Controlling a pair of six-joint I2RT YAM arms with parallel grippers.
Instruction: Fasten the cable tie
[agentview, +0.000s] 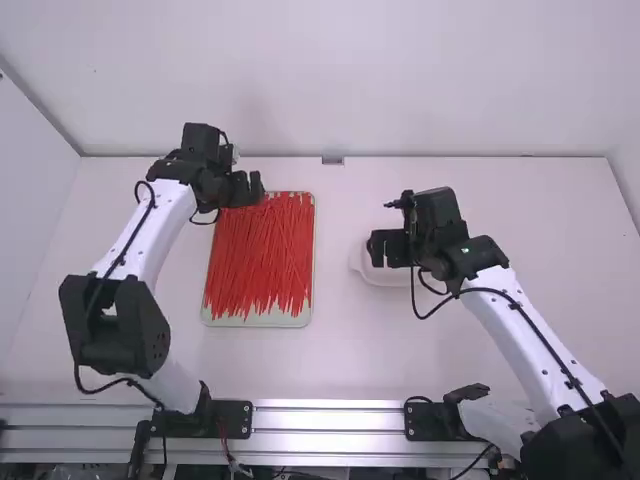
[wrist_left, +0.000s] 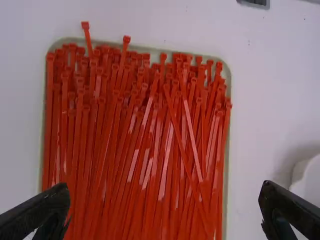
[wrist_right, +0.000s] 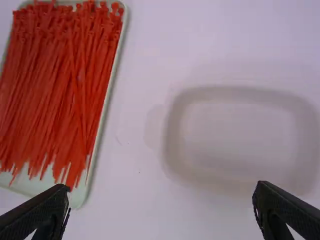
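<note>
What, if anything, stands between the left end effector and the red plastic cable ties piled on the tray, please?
Nothing visible does. The left end effector hangs open over the far end of the pile of red plastic cable ties on the pale rectangular tray, with only open air between them.

Red cable ties (agentview: 262, 253), loose pile, lengthwise on pale tray (agentview: 257, 318), none fastened

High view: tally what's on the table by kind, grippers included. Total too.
Tray: 1
Pile of red cable ties: 1 (too many single ties to count)
White container: 1
Grippers: 2, left gripper and right gripper, both open
Total: 5
</note>
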